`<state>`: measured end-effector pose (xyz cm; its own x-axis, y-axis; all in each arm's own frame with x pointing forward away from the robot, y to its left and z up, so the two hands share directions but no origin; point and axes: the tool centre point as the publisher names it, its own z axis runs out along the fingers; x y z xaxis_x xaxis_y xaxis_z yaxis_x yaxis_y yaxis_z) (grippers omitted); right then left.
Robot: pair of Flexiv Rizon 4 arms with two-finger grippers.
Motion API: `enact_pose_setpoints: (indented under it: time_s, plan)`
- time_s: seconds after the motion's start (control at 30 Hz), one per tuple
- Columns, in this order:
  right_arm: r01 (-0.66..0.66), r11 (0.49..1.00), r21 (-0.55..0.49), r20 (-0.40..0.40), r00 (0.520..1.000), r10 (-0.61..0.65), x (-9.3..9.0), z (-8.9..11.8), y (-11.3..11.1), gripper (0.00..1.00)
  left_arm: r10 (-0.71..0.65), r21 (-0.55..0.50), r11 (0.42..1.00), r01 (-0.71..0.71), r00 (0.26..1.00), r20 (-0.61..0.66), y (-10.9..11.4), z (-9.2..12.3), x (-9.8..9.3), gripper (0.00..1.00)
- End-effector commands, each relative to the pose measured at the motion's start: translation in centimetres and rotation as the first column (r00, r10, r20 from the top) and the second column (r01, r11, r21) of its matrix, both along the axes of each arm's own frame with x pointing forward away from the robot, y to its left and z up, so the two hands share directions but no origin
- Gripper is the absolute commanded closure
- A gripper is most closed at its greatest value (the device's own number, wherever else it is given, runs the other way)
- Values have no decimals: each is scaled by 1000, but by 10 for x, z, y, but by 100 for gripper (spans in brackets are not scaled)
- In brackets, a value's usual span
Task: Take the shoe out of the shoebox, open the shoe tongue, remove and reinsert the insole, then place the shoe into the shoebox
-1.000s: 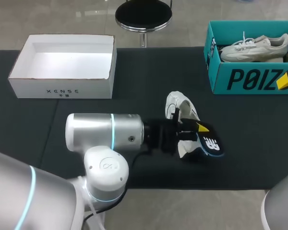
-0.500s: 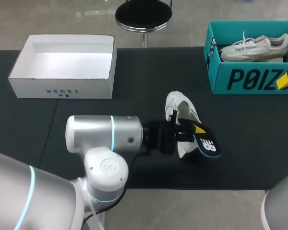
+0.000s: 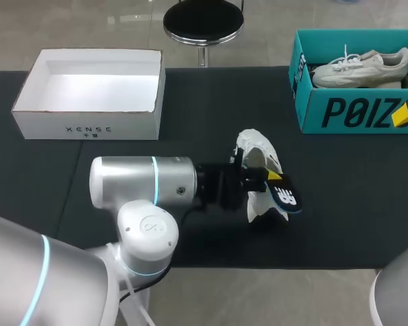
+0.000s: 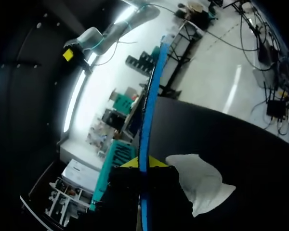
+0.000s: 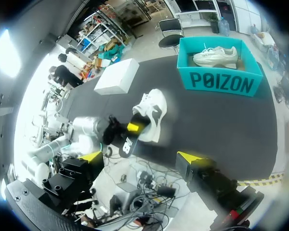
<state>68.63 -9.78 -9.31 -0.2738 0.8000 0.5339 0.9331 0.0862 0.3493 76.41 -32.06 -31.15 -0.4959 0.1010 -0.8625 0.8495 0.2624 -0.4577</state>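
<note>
Jaws on your left gripper pinch the insole over the shoe, mid-tabletop; right gripper gapes empty (insole looks light and floppy, so grip nearer its middle).

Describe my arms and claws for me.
Left arm: fat silver-grey cylinders with round joint caps and thin cyan rings, ending in a black wrist. Left claw and right claw: black bodies with bright yellow tips. Right arm shows only as a grey curve.

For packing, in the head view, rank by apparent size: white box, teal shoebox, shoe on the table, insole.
1. white box and teal shoebox, too alike to rank; teal is cropped
2. shoe
3. insole
</note>
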Motion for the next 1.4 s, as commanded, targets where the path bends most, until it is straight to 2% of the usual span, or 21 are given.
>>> enact_pose_setpoints:
  time_s: [0.03,0.07,0.5,0.63,0.8,0.93,1.33,1.4]
  plan:
    - [-1,1000,-2,-3,1000,1,2,0,0,0,-12,-18,1000,11,1000,-15,-6,5,5,58]
    - [-1,1000,-2,-3,1000,1,2,0,0,0,-12,-21,1000,12,1000,-20,-7,7,4,0]
    - [-1,1000,-2,-3,1000,1,2,0,0,0,-28,-34,999,27,998,-48,-4,17,-7,0]
    - [-1,1000,-2,-3,1000,1,2,0,0,0,-36,-43,999,34,998,-45,-5,21,-11,7]
    - [-1,1000,-2,-3,1000,1,2,0,0,0,-40,-45,998,38,998,-41,-3,22,-11,7]
    - [-1,1000,-2,-3,1000,1,2,0,0,0,-34,-44,999,32,999,-39,0,24,-7,12]
    - [-1,1000,-2,-3,1000,1,2,0,0,0,-20,-32,999,19,999,-41,20,25,-4,19]
    - [-1,1000,-2,-3,1000,1,2,0,0,0,-19,-29,999,18,999,-43,22,24,-3,24]
